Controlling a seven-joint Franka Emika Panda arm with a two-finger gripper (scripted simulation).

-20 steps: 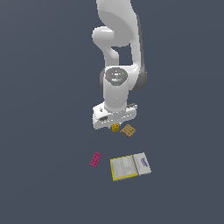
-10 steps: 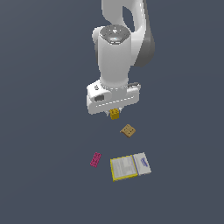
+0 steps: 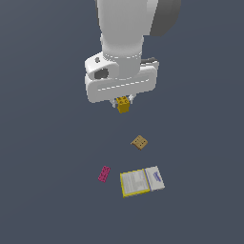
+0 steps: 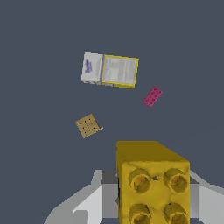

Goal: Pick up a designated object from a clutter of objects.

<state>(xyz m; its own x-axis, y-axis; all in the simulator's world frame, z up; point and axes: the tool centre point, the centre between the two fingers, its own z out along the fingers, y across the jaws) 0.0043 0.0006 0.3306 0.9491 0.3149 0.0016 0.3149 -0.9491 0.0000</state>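
Aloft, end effector (image 3: pixel 124 101) clamping yellow block (image 3: pixel 123 104), well apart from tan square (image 3: pixel 138 142)

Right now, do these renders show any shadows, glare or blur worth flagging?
Exterior view: flat even lighting, no cast shadows under the tan square piece or pink brick; small items look soft and coarse, box print unreadable. Wrist view: the yellow block in the hand fills the foreground, sharp enough to show its studs; no glare, no visible distortion.
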